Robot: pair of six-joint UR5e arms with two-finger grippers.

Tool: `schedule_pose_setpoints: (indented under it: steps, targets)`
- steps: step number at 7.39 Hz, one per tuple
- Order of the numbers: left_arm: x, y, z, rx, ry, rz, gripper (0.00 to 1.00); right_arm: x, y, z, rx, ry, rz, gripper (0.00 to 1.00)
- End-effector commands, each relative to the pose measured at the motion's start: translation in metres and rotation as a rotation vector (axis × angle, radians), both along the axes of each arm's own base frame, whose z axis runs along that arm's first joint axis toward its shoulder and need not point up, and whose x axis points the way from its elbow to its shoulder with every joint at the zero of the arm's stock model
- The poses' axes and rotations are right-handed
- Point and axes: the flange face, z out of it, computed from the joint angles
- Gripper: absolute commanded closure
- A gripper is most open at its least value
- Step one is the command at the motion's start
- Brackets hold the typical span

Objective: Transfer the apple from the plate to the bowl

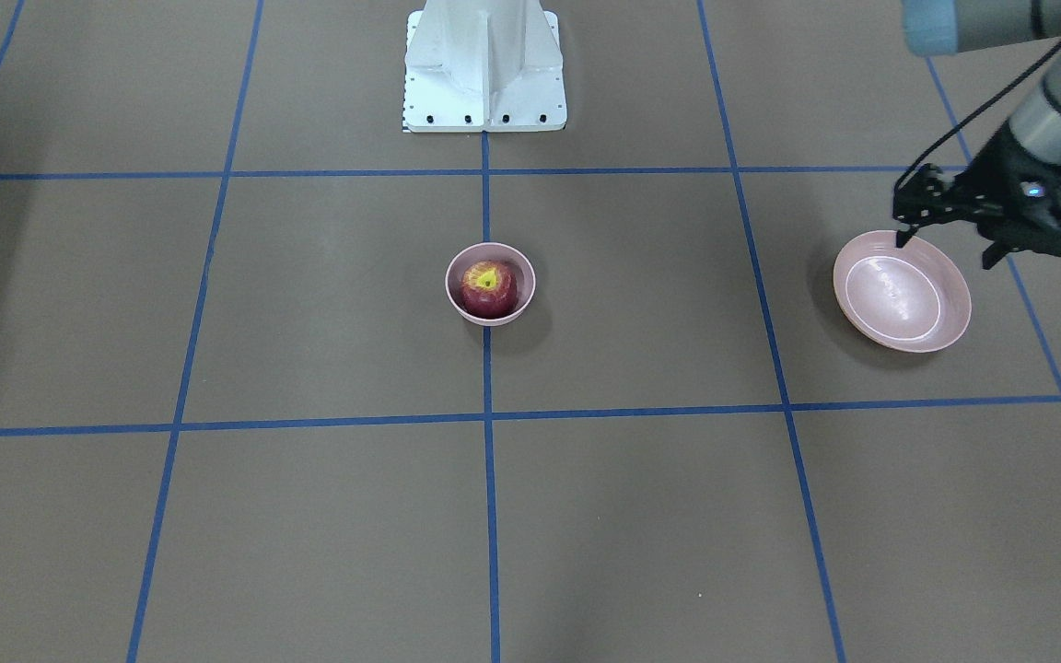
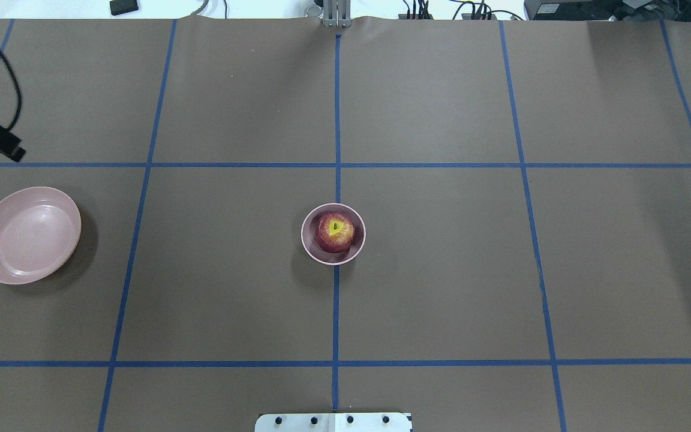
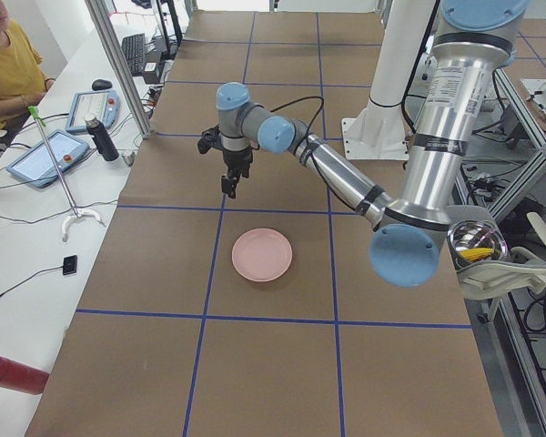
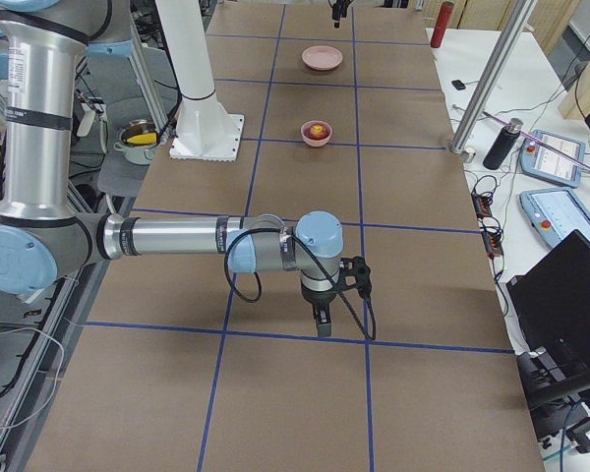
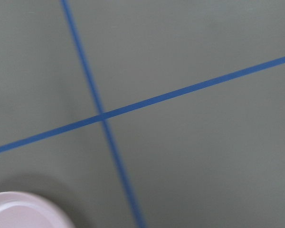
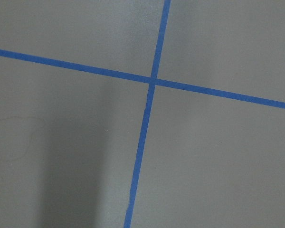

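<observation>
The dark red apple [image 1: 489, 287] with a yellow-green stem patch sits inside the small deep pink bowl [image 1: 457, 299] at the table's centre; both also show in the overhead view, the apple [image 2: 335, 232] in the bowl [image 2: 312, 249]. The wide shallow pink plate [image 1: 903, 293] is bare, on my left side [image 2: 27, 234]. My left gripper [image 1: 1042, 253] hovers above the table just behind the plate, looks open and holds nothing. My right gripper [image 4: 320, 323] shows only in the exterior right view, far from the bowl; it is open and empty.
The robot's white base [image 1: 484, 69] stands at the table's back edge. Blue tape lines [image 2: 336, 120] divide the brown table into squares. A person [image 3: 9, 64], tablets and a bottle [image 3: 98, 138] are on the side bench along the table's front edge.
</observation>
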Motion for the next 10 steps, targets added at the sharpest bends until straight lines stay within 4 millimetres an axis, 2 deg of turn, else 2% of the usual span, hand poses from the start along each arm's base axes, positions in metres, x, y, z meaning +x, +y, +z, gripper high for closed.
schedule_pose_setpoints:
  steps: [1, 2, 3, 4, 5, 6, 10]
  targets:
    - [-0.099, 0.044, 0.102, -0.068, -0.007, -0.001, 0.03, 0.000, 0.000, 0.001, 0.000, 0.000, -0.001, 0.00]
    - [-0.125, 0.070, 0.129, -0.086, -0.014, -0.028, 0.02, 0.000, 0.000, 0.002, -0.002, -0.002, -0.001, 0.00]
    - [-0.146, 0.083, 0.148, -0.107, -0.026, -0.075, 0.02, -0.001, 0.000, 0.001, -0.001, -0.009, -0.002, 0.00]
    - [-0.163, 0.084, 0.155, -0.120, -0.020, -0.113, 0.02, -0.001, 0.000, 0.001, -0.002, -0.011, -0.002, 0.00]
    - [-0.166, 0.086, 0.157, -0.132, -0.017, -0.126, 0.02, -0.001, 0.000, 0.001, -0.002, -0.011, -0.002, 0.00]
    - [-0.166, 0.080, 0.151, -0.121, -0.013, -0.131, 0.02, -0.001, 0.000, 0.001, -0.002, -0.012, -0.003, 0.00]
    - [-0.165, 0.077, 0.141, -0.087, -0.011, -0.121, 0.02, -0.001, 0.000, 0.000, 0.002, -0.012, -0.003, 0.00]
